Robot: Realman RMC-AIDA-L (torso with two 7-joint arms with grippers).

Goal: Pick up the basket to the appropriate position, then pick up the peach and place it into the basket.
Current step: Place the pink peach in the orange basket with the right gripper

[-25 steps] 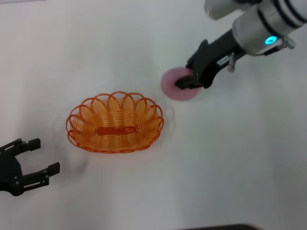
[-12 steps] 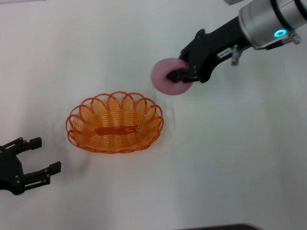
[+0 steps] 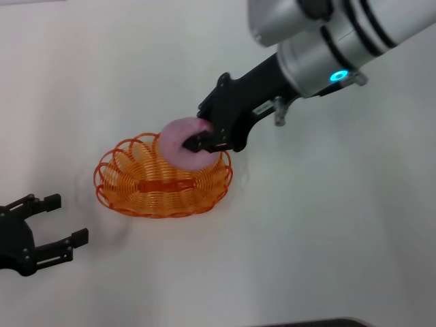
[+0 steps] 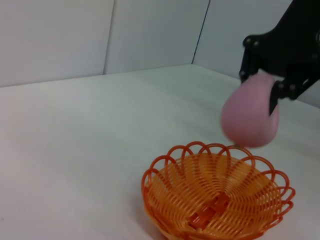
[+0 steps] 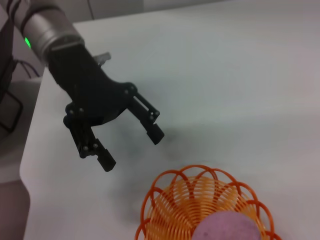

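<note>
Holding the peach pinched between its black fingers, the right gripper hangs over the far right part of the basket, with the fruit clear of the wire, as the left wrist view shows plainly. That height looks chosen to clear the looped rim before lowering; the task seems near its end, with only the descent and release left. The basket sits flat on the white bench, a little left of the middle, its open mouth upward, so a straight drop should land inside.

The left gripper rests low at the near left corner, well apart from the basket, its fingers spread and holding nothing; it appears idle, kept out of the way.

The basket is an oval of thin orange wire coiled in ribs, with a scalloped rim of loops and a flat strip along the bottom. The peach is round, pink with a matte, slightly fuzzy skin. The bench is smooth and plain.
</note>
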